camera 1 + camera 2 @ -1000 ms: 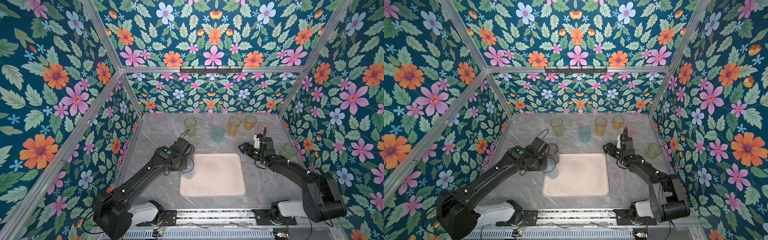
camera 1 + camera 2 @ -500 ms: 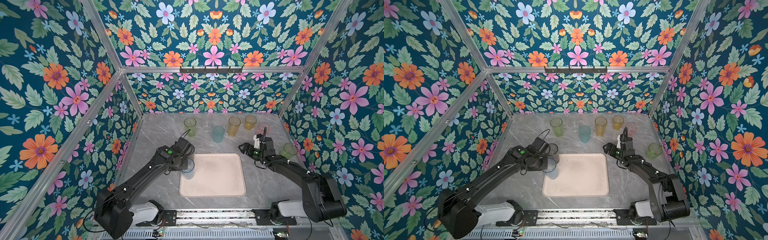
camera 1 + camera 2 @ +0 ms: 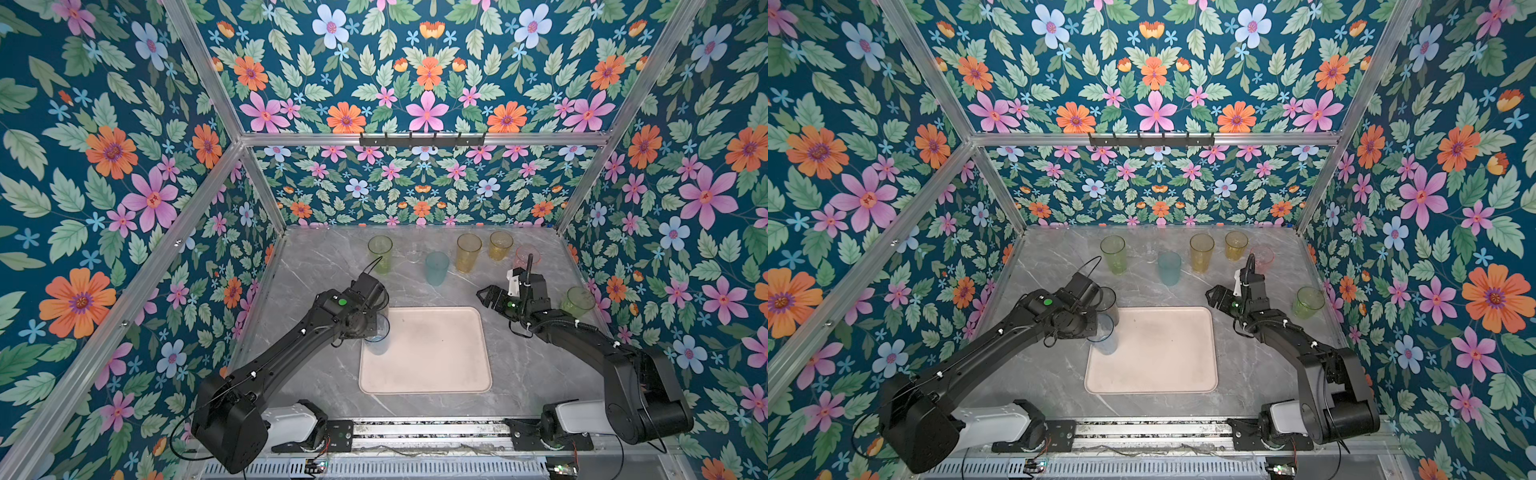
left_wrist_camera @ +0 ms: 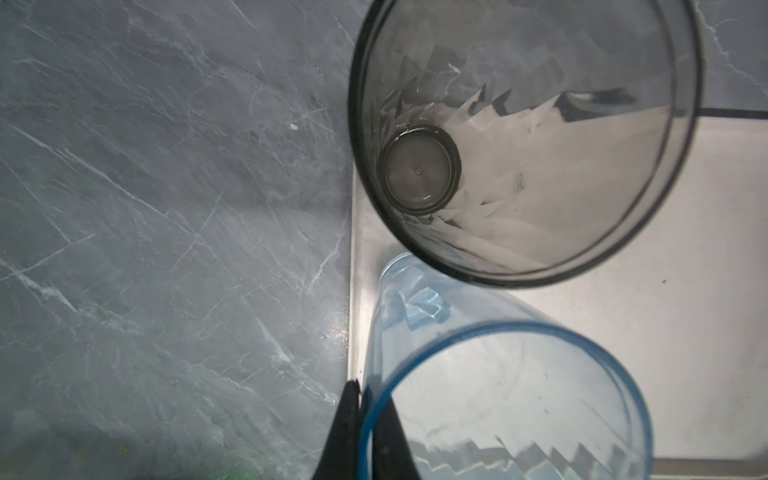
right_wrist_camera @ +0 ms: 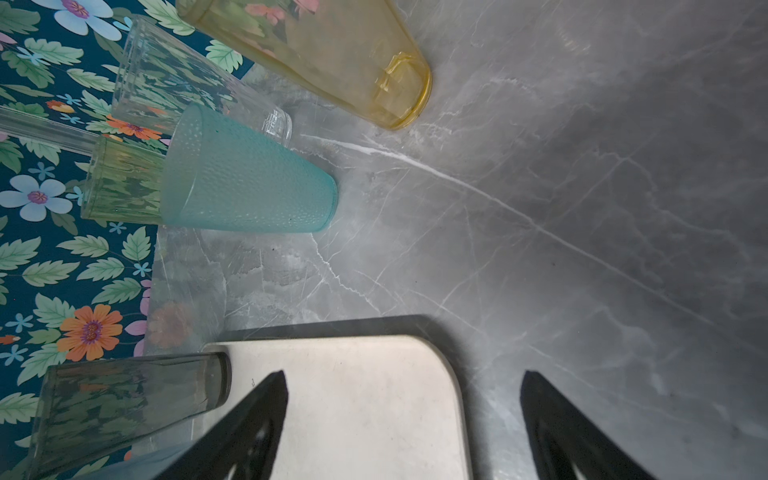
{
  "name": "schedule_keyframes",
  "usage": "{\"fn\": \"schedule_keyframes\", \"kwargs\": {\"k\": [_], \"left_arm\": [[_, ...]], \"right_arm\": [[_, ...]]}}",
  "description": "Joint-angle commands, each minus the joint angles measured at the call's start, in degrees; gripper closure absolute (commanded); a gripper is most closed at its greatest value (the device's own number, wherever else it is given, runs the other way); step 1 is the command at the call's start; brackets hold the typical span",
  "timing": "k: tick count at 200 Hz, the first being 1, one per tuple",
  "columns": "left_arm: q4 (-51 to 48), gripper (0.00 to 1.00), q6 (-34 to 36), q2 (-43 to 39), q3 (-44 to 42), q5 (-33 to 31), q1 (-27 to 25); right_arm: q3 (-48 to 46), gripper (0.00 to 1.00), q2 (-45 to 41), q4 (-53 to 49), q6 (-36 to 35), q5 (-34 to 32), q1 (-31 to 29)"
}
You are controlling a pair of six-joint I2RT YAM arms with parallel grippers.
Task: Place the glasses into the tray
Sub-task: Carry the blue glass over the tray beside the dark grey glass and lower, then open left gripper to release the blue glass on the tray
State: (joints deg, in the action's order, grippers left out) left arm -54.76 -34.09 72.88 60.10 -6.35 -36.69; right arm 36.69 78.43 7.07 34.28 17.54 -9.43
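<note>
Left gripper [image 3: 372, 329] is clamped on the rim of a pale blue tumbler [image 3: 379, 337] whose base is over the left edge of the pink tray [image 3: 428, 361]. It is just beside a smoky grey tumbler [image 4: 519, 145] standing empty in the tray's far-left corner. Right gripper [image 3: 483, 296] hangs over the tray's far-right corner, jaws wide apart, holding nothing. Seven more stand upright on the marble table [image 3: 324, 266], making nine: tall green tumbler [image 3: 380, 255], clear tumbler [image 3: 414, 251], teal tumbler [image 3: 437, 270], tall amber tumbler [image 3: 468, 253], short amber tumbler [image 3: 500, 246], pink tumbler [image 3: 523, 254] and short green tumbler [image 3: 577, 302].
</note>
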Motion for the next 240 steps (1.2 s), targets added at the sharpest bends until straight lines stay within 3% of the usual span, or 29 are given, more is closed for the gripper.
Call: {"fn": "schedule_keyframes", "kwargs": {"k": [1, 20, 77, 139, 240], "left_arm": [[0.61, 1.00, -0.02, 0.06, 0.22, -0.94, 0.04], [0.53, 1.00, -0.09, 0.20, 0.02, -1.11, 0.05], [0.23, 0.82, -1.07, 0.66, 0.12, -1.82, 0.04], [-0.05, 0.75, -1.07, 0.53, 0.53, -1.41, 0.12], [-3.46, 0.60, -0.99, -0.73, 5.39, -5.89, 0.16]], "right_arm": [[0.64, 0.11, 0.14, 0.12, 0.50, 0.13, -0.06], [0.75, 0.11, 0.20, -0.07, 0.43, 0.30, -0.06], [1.00, 0.11, 0.49, -0.52, 0.57, 0.14, -0.06], [1.90, 0.11, 1.63, -1.54, 0.53, 0.67, -0.07], [1.62, 0.11, 1.09, -0.66, 0.45, 2.24, -0.06]]}}
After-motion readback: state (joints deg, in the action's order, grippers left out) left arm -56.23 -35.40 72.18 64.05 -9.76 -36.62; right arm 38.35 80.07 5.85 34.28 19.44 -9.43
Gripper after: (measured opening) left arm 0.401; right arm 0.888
